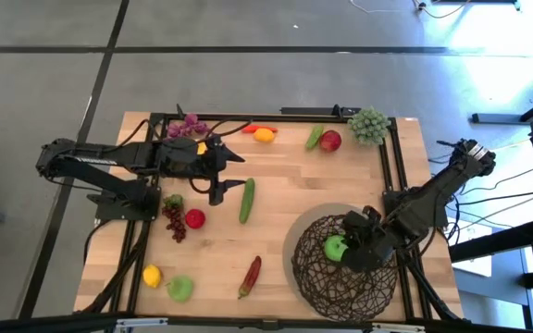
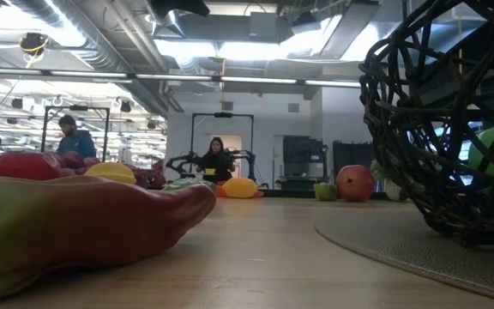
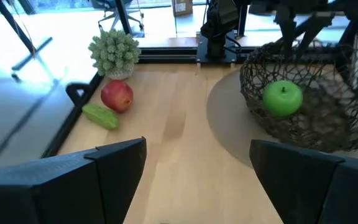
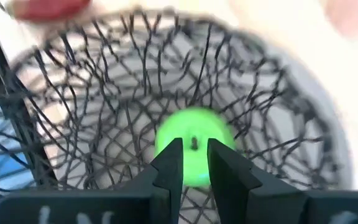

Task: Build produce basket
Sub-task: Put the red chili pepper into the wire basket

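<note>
Basket [image 1: 340,277] sits under your right gripper [image 4: 194,163], near the table [image 1: 276,185] edge. The green apple [image 4: 194,152] lies inside it, just beyond the fingertips. Right fingers stand narrow with a slim gap, not pinching the apple, so this looks like the drop step finishing. Left gripper [image 3: 197,168] is wide, empty, with the cucumber [image 1: 246,200] beside it. Next: lift the right clear, then take the cucumber.

Wooden table [image 1: 276,185], black frame rails at edges. Directly on it: round grey mat [image 1: 296,242] under basket [image 1: 340,277]; cucumber [image 1: 246,200] mid-table; chili [image 1: 251,275], lemon [image 1: 152,275], green apple [image 1: 180,288] near front-left; red apple [image 1: 330,141], green succulent [image 1: 369,125] at far edge
</note>
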You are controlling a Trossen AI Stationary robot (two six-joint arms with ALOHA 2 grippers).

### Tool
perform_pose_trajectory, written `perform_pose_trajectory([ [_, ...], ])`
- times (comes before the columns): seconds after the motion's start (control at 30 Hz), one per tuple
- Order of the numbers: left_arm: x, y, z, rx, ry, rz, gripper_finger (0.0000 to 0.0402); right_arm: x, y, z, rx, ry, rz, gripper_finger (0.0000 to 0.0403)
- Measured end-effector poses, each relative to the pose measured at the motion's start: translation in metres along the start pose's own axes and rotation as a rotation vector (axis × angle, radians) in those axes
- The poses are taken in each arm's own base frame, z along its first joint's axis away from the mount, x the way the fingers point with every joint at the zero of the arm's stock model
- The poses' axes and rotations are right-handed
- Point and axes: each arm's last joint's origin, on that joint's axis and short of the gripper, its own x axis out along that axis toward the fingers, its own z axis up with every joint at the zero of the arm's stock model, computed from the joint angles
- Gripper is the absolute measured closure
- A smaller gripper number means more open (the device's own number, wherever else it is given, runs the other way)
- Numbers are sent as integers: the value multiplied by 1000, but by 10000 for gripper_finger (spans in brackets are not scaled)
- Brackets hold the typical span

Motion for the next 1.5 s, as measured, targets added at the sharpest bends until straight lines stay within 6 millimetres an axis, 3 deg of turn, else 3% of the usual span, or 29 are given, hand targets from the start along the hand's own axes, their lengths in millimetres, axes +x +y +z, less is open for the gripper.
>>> perform_pose_trajectory([
  [0.13, -1, -4, 0, -106, 0, -18, 122, -25, 3, 14, -16, -107, -20, 329],
  [0.53, -1, -5, 0, -84, 0, -22, 122, -74, -3, 38, -76, -265, -105, 329],
  [0.87, -1, -5, -1, -108, 8, -20, 122, -85, -21, 60, -120, -373, -244, 329],
  [1.5, -3, -1, -23, -453, 231, 53, 122, -99, -58, 84, -106, -410, -342, 329],
])
